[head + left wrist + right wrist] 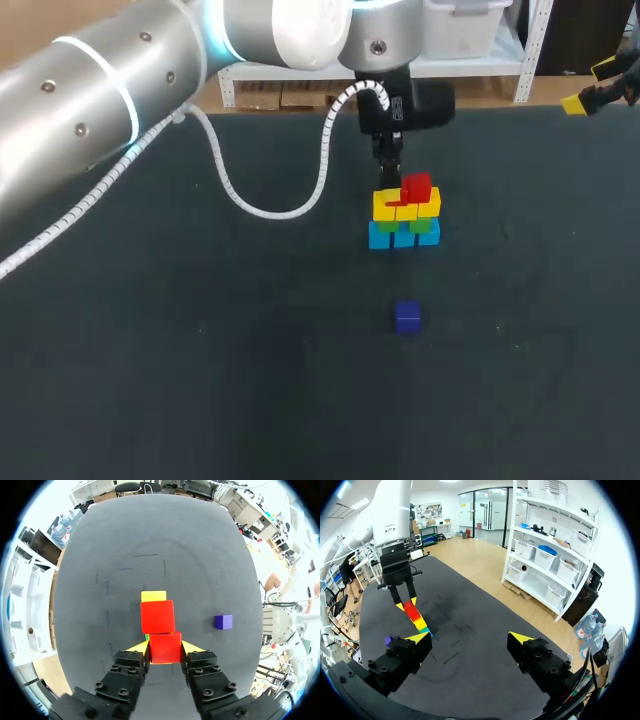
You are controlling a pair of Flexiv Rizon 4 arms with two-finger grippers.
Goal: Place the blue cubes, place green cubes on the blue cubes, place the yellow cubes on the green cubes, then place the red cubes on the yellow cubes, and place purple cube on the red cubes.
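A small stack stands on the dark table (pixel 200 380): blue cubes (pixel 403 237) at the bottom, green cubes (pixel 425 226) on them, and yellow cubes (pixel 385 208) above. One red cube (pixel 417 186) sits on the yellow layer. My left gripper (pixel 392 193) hangs straight over the stack, shut on a second red cube (pixel 165 647) right beside the first red cube (pixel 157 616), at the level of the yellow tops. The purple cube (pixel 407 316) lies alone nearer the front of the table. My right gripper (pixel 590 87) is open and empty at the far right edge.
The table's dark mat carries only the stack (pixel 418 621) and the purple cube (pixel 388 640). My left arm's white cable (pixel 270 205) loops low over the table to the left of the stack.
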